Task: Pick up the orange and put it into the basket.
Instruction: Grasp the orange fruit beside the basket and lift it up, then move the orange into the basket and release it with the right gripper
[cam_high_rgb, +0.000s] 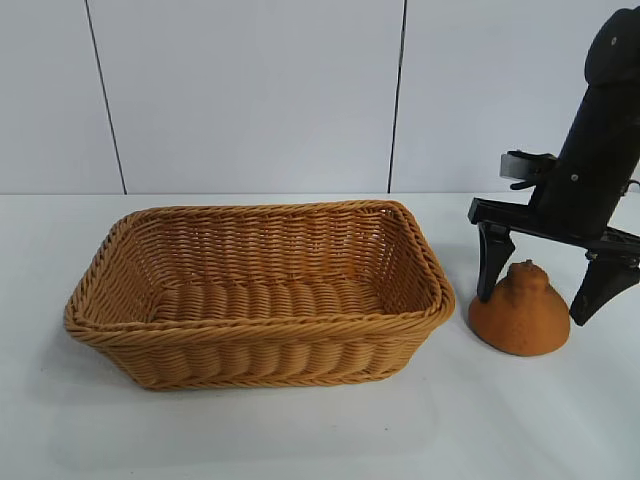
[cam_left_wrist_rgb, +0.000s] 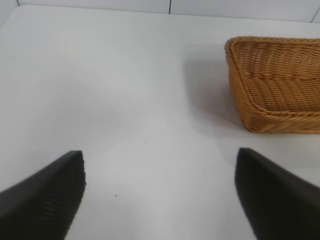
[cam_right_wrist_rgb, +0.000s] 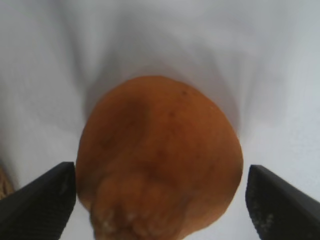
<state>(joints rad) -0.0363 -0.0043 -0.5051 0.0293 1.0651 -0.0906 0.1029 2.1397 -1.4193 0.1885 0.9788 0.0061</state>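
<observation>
Orange (cam_high_rgb: 520, 320) sits on the bench (cam_high_rgb: 520, 420) beside the basket (cam_high_rgb: 260, 295). Right gripper (cam_high_rgb: 545, 285) straddles it, spread wide, lined up to pinch; left gripper (cam_left_wrist_rgb: 160, 195) hangs spread, idle.

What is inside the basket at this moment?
The basket holds nothing on its visible woven floor. Its near wall hides a strip of that floor. The orange sits outside on the table, between the open right gripper fingers.

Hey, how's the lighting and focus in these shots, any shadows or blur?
Exterior view: even, soft light, a faint shadow under the basket, everything sharp. Left wrist view: a pale shadow beside the basket, fingers dark. Right wrist view: the orange fills the frame, soft and blurred, grey shadows fanning behind it.
</observation>
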